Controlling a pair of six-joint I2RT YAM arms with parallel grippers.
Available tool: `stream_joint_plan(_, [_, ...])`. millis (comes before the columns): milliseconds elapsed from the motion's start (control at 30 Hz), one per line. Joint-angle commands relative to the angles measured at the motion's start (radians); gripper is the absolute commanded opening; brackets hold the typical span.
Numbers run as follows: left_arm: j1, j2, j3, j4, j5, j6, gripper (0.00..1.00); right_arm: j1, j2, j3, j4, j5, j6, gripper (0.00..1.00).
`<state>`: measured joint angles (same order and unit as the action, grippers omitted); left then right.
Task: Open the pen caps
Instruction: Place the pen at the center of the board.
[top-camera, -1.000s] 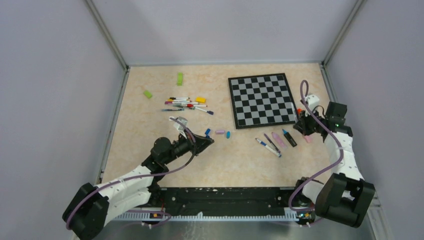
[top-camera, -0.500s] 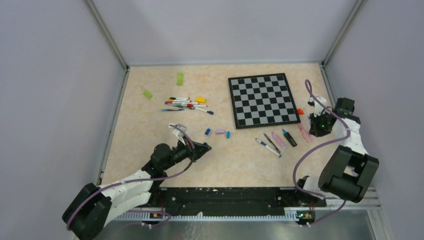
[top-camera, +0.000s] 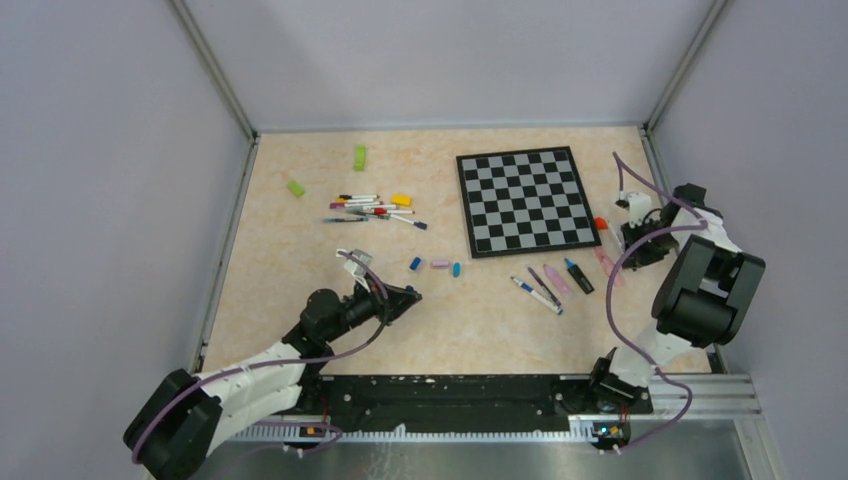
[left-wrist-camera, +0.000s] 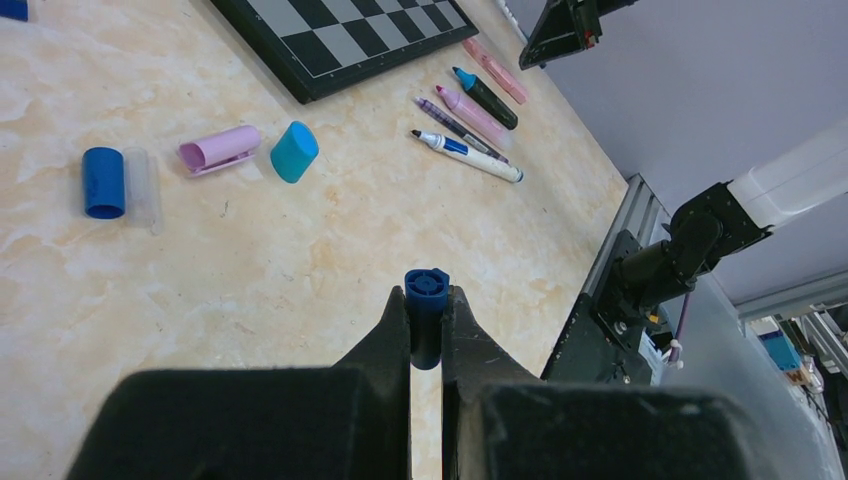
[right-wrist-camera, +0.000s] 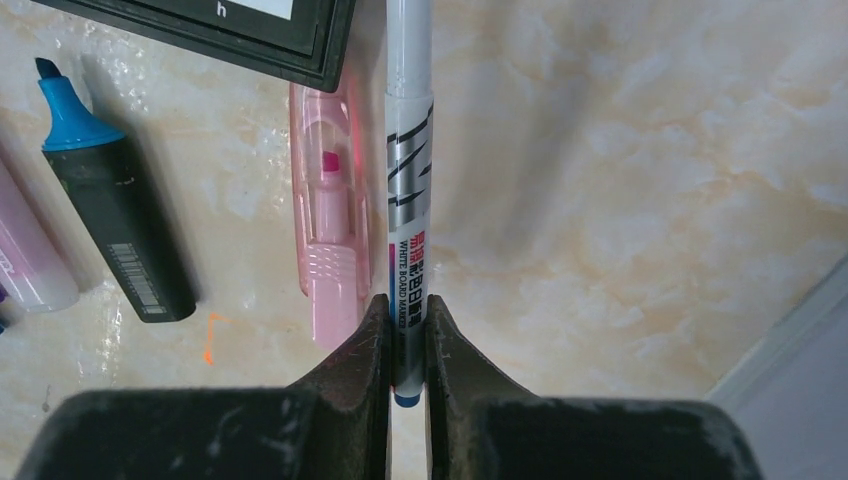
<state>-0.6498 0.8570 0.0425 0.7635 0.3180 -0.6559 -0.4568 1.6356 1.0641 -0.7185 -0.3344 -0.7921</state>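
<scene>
My left gripper (left-wrist-camera: 427, 303) is shut on a dark blue pen cap (left-wrist-camera: 427, 290), held well above the front half of the table. Three loose pen caps, blue (left-wrist-camera: 103, 182), pink (left-wrist-camera: 220, 148) and cyan (left-wrist-camera: 294, 152), lie beyond it. My right gripper (right-wrist-camera: 406, 312) is shut on a white whiteboard marker pen (right-wrist-camera: 408, 180) with a blue end, low over the table beside a pink highlighter (right-wrist-camera: 330, 220). A cluster of pens (top-camera: 370, 208) lies at mid-left. Several uncapped pens (top-camera: 555, 282) lie below the chessboard.
The chessboard (top-camera: 523, 200) fills the back right, and its corner (right-wrist-camera: 250, 30) is close to the held marker. Two green blocks (top-camera: 359, 157) (top-camera: 295, 187) and a yellow block (top-camera: 401, 199) lie at the back left. A black highlighter (right-wrist-camera: 110, 220) lies left of the pink one.
The right arm has folded back toward the right wall, carrying the marker off the chessboard's right edge. The left gripper drew back slightly toward the front with the blue cap.
</scene>
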Motion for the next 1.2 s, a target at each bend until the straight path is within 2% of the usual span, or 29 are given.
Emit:
stream_joint_plan(0, [0.004, -0.021, -0.010, 0.036, -0.019, 0.020, 0.00, -0.014, 0.043, 0.046, -0.036, 0.017, -0.016, 0.07])
stream_joint_plan(467, [0.003, -0.017, -0.007, 0.036, -0.019, 0.021, 0.00, -0.024, 0.097, 0.046, -0.058, 0.025, -0.023, 0.14])
stream_joint_plan(800, [0.003, -0.019, -0.004, 0.036, -0.004, 0.020, 0.00, -0.030, 0.120, 0.058, -0.078, 0.010, -0.019, 0.26])
stream_joint_plan(1167, [0.002, -0.021, 0.002, 0.037, 0.010, 0.017, 0.00, -0.031, 0.070, 0.089, -0.112, -0.038, -0.014, 0.32])
